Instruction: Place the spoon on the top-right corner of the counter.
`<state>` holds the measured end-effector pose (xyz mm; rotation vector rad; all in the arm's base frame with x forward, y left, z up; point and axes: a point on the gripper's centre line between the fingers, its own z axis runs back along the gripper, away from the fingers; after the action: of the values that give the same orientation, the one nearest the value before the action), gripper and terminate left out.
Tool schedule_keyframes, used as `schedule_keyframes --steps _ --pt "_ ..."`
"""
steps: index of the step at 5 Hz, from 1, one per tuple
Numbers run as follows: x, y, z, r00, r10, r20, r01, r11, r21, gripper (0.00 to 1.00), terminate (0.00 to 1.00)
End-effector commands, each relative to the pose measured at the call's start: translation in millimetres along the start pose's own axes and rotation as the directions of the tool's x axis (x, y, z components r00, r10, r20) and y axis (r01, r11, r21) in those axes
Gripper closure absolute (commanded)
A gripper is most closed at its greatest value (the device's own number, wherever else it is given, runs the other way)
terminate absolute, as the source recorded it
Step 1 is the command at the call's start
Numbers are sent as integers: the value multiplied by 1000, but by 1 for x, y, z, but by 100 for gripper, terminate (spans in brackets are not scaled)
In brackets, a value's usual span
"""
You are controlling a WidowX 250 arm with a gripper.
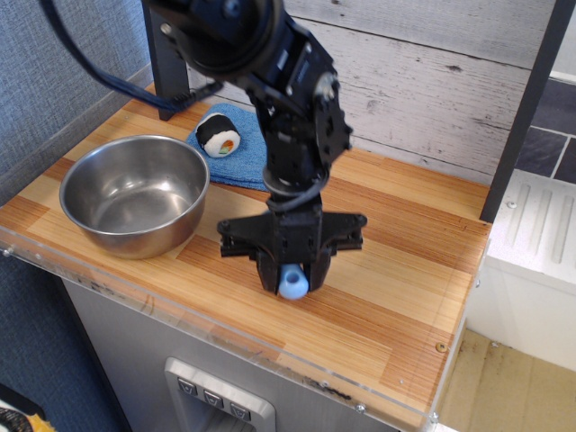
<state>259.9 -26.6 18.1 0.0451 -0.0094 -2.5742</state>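
Observation:
The spoon [292,284] shows only the round end of its light-blue handle, sticking out below the black fingers; its grey bowl is hidden by the gripper. My gripper [290,277] is shut on the spoon and holds it just above the striped wooden counter [396,270], near the middle of the front edge. The counter's far right corner lies up and to the right of the gripper.
A large steel bowl [135,193] stands at the counter's left. A blue cloth [236,157] with a sushi-roll toy [219,134] lies behind it. A dark post [166,67] stands at the back left, another [526,108] at the right edge. A white ridged surface [540,229] lies beyond.

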Motion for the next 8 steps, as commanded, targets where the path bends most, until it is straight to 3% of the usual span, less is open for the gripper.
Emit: schedule_keyframes --steps 1,2,3,4,6,8 --pt "-29 28 54 993 64 -100 -51 990 134 100 0" --pt "-44 56 65 992 65 -106 -43 979 199 100 0" --pt "-63 91 66 993 16 -121 10 977 212 100 0" --pt "-70 110 52 994 5 -105 16 981 196 100 0" --pt "-61 129 19 998 -50 -41 56 986 160 100 0" --pt "-54 130 10 997 -71 -1 70 985 158 100 0"
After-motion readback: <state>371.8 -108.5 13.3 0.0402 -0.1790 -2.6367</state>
